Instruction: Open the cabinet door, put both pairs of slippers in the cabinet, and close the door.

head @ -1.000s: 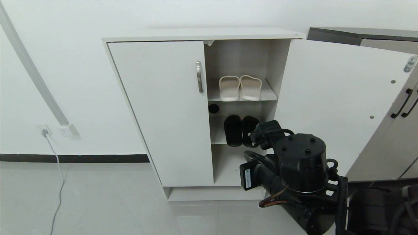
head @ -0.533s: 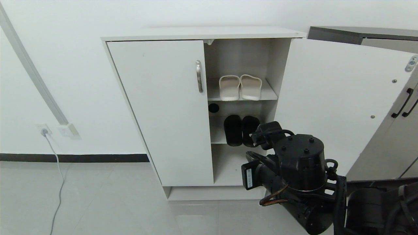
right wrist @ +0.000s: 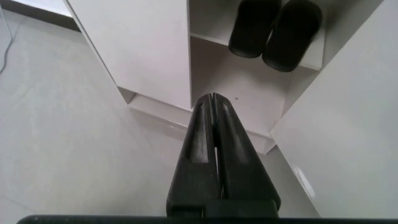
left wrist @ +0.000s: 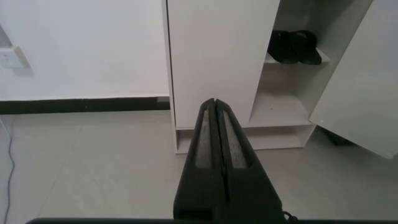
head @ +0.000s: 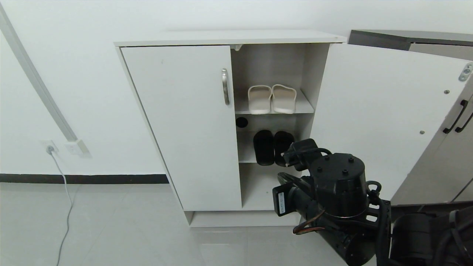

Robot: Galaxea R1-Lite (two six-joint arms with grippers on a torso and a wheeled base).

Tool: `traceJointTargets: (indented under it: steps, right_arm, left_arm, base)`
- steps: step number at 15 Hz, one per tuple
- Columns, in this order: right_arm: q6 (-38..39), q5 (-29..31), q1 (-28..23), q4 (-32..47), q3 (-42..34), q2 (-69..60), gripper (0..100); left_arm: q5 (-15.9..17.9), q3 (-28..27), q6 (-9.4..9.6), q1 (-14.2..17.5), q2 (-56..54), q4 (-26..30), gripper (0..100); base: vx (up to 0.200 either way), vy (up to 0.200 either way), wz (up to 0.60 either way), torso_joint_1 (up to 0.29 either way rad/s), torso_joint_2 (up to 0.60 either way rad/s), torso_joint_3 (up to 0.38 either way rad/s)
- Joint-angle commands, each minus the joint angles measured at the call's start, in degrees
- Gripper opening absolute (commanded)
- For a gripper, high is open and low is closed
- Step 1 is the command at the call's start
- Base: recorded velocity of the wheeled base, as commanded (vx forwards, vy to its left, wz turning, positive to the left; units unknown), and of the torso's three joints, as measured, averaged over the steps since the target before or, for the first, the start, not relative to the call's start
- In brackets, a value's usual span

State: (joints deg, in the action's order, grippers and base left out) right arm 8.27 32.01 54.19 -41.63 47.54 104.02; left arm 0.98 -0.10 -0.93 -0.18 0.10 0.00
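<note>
The white cabinet (head: 221, 37) stands against the wall with its right door (head: 377, 111) swung wide open. Its left door (head: 181, 122) is closed. A white pair of slippers (head: 271, 99) sits on the upper shelf. A black pair (head: 268, 147) sits side by side on the shelf below, toes inward. My right arm hangs low in front of the open half, below the black slippers (right wrist: 273, 31). The right gripper (right wrist: 214, 99) is shut with nothing in it. My left gripper (left wrist: 214, 102) is also shut and holds nothing; it hangs over the floor before the closed door, short of the black slippers (left wrist: 295, 46).
The closed door has a metal handle (head: 225, 87). A grey cabinet with black handles (head: 456, 118) stands right behind the open door. A wall socket (head: 50, 149) with a trailing cable (head: 66, 207) is at the left. Bare floor tiles (head: 129, 229) lie in front.
My right arm has barely moved in the head view. The slippers and both doors have stayed as they were.
</note>
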Motion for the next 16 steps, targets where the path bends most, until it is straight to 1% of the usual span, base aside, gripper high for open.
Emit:
traceJointTargets:
  steps: [1,3,6,10,16]
  right_arm:
    - [0.00,-0.02,-0.05,-0.03,0.01,0.39,0]
    - [0.00,-0.02,-0.13,-0.03,0.01,0.39,0]
    - [0.00,-0.02,-0.22,0.06,0.09,0.48,0]
    - [0.00,-0.02,-0.22,0.06,0.01,0.48,0]
    - [-0.09,-0.02,-0.22,0.06,0.01,0.48,0]
  left_arm:
    - [-0.01,0.01,-0.04,0.01,-0.01,0.00,0]
    - [-0.01,0.01,-0.04,0.01,-0.01,0.00,0]
    - [-0.01,0.01,-0.04,0.01,-0.01,0.00,0]
    - [-0.01,0.01,-0.04,0.01,-0.01,0.00,0]
    - [-0.01,0.01,0.05,0.01,-0.01,0.00,0]
  base:
    - [0.000,0.000,0.00,0.000,0.00,0.000]
    - [0.000,0.000,0.00,0.001,-0.08,-0.096]
    - [0.000,0.000,0.00,0.012,-0.20,-0.333]
    - [0.000,0.000,0.00,0.055,-0.52,-0.364]
    - [0.000,0.000,0.00,0.125,-0.46,-0.341]
